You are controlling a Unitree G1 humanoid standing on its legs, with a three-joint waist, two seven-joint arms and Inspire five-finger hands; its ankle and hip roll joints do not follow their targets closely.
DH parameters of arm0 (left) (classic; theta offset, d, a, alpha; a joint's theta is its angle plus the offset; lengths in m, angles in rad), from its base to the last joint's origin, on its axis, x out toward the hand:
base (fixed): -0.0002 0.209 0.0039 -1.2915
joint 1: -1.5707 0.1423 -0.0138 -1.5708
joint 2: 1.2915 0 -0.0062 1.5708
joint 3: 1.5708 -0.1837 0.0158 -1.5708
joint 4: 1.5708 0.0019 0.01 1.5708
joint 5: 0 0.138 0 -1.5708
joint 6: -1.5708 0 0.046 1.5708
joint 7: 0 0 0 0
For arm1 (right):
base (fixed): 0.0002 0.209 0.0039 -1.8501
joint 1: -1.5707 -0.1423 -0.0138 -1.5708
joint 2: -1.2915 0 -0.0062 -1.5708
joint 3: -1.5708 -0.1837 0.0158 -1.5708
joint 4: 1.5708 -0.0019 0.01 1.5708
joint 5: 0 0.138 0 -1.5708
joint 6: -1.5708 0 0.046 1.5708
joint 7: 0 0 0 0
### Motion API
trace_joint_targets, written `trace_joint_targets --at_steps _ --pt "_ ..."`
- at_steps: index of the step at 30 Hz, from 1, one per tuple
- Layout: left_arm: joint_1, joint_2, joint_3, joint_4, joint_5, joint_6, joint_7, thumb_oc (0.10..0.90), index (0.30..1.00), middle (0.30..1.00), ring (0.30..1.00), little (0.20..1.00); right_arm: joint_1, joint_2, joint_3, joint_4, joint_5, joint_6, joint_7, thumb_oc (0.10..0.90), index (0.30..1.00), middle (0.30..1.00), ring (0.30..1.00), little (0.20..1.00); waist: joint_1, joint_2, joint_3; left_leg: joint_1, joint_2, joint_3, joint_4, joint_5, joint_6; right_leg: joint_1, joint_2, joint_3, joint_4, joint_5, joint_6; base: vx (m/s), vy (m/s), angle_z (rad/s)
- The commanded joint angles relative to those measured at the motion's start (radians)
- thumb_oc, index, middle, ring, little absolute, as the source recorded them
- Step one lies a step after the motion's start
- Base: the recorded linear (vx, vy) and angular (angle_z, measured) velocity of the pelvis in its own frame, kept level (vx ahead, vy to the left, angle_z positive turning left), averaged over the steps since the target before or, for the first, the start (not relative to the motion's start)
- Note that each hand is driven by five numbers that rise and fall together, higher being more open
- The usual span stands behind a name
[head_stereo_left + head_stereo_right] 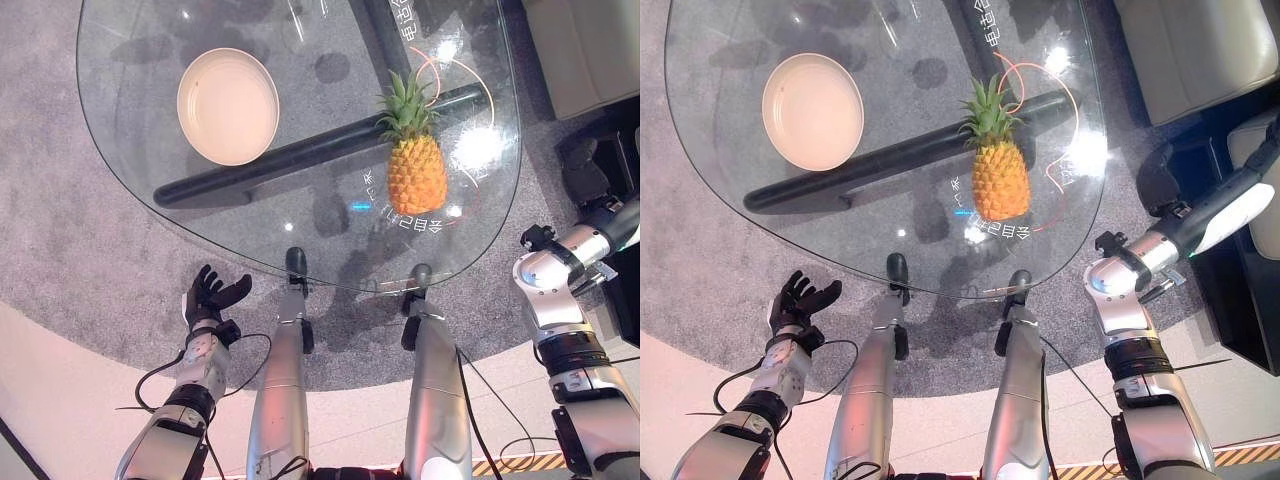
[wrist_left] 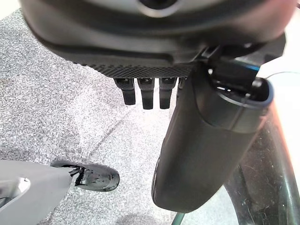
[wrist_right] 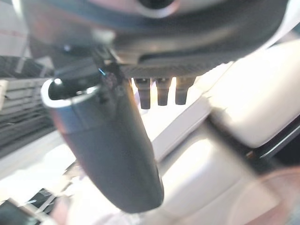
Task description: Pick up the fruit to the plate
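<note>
Pineapple lying on its side at three o'clock of plate [image 1: 228, 105]; both hands [image 1: 210, 295] [image 3: 112, 154] spread-fingered, empty; a clumsy grasp may roll it.

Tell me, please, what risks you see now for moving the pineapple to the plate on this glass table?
1. The pineapple lies on its side on smooth glass table; a sideways push could roll it or make it slide.
2. The plate lies well apart on the robot's left, so the fruit must be carried across and could slip.
3. The left hand, open, sits below the table's near edge and could strike that edge when rising.
</note>
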State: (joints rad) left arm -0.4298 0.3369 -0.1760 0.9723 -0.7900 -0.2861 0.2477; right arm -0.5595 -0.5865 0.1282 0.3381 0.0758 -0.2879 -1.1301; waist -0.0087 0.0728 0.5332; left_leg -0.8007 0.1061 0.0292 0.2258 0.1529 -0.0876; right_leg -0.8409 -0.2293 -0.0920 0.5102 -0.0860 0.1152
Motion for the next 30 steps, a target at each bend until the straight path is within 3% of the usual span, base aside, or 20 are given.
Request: trace_joint_targets --at_steps 1,5,10,19,30 --pt "0.053 0.046 0.056 0.023 0.045 -0.027 0.015 0.800 0.900 0.900 0.900 0.900 0.019 -0.018 -0.014 -0.174 -0.134 -0.026 0.045 0.800 0.900 0.900 0.900 0.900 -0.017 -0.035 -0.013 0.006 -0.055 -0.002 0.107 -0.132 0.023 0.023 0.027 -0.032 -0.134 0.096 0.016 0.01 0.033 -0.02" --pt "0.079 0.018 0.069 0.006 0.064 -0.043 0.019 0.800 0.900 0.900 0.900 0.900 0.053 0.017 0.059 -0.364 -0.171 0.028 0.244 0.800 0.900 0.900 0.900 0.900 -0.024 -0.033 -0.013 0.007 -0.058 0.006 0.100 -0.126 0.023 0.023 0.029 -0.026 -0.139 0.092 0.011 0.00 0.030 0.00" --pt "0.083 -0.002 0.055 0.004 0.063 -0.056 0.028 0.800 0.900 0.900 0.900 0.900 0.032 0.010 0.144 -0.450 -0.214 0.088 0.353 0.800 0.900 0.900 0.900 0.900 -0.020 -0.028 -0.013 0.013 -0.061 0.011 0.090 -0.121 0.021 0.031 0.029 -0.030 -0.148 0.090 0.007 0.00 0.009 -0.02" --pt "0.082 -0.024 0.036 0.012 0.059 -0.052 0.028 0.800 0.900 0.900 0.900 0.900 -0.005 0.022 0.271 -0.535 -0.139 0.176 0.467 0.800 0.900 0.900 0.900 0.900 -0.012 -0.015 -0.013 0.037 -0.062 0.026 0.069 -0.108 0.015 0.050 0.023 -0.037 -0.156 0.085 0.001 0.00 0.004 0.00" --pt "0.079 -0.040 0.008 0.025 0.054 -0.053 0.031 0.800 0.900 0.900 0.900 0.900 -0.033 0.021 0.357 -0.559 -0.061 0.273 0.487 0.800 0.900 0.900 0.900 0.900 -0.006 -0.006 -0.013 0.059 -0.059 0.038 0.052 -0.095 0.011 0.064 0.018 -0.040 -0.159 0.085 -0.004 0.00 0.008 -0.01"
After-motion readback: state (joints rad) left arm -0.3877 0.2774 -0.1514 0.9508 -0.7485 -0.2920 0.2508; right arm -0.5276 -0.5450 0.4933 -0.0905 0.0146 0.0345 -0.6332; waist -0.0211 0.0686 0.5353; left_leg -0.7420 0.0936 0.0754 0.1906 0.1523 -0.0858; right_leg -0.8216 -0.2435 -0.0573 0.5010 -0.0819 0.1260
